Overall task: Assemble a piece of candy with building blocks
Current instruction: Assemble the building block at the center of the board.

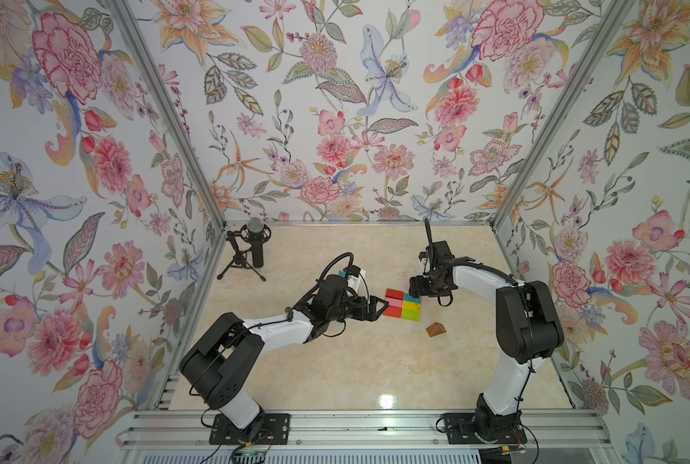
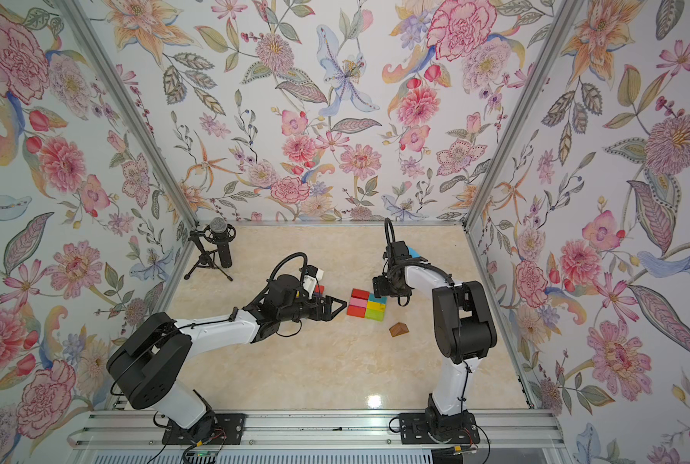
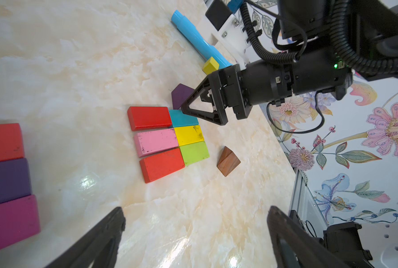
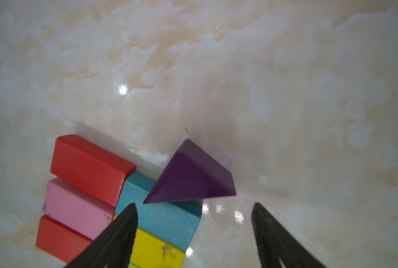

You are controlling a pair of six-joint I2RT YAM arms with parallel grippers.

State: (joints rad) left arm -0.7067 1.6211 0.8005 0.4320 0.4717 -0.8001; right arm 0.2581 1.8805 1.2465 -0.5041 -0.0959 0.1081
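At your left, well above the marble tabletop (image 1: 335, 361), your left gripper (image 1: 380, 308) has its fingers spread wide and empty, tips just beside the flat slab of bricks (image 1: 403, 307). That slab has six pieces touching: red brick (image 3: 149, 117), pink brick (image 3: 155, 141) and orange-red brick (image 3: 162, 164) on the left, teal brick (image 3: 184, 118), yellow brick (image 3: 188, 134) and green brick (image 3: 194, 152) on the right. Right of it, apart, lies a brown wedge (image 1: 436, 329). Your right gripper (image 4: 194, 204) hovers at the teal brick, fingers parted and holding nothing; the purple wedge (image 4: 191, 176) sits just beyond their tips.
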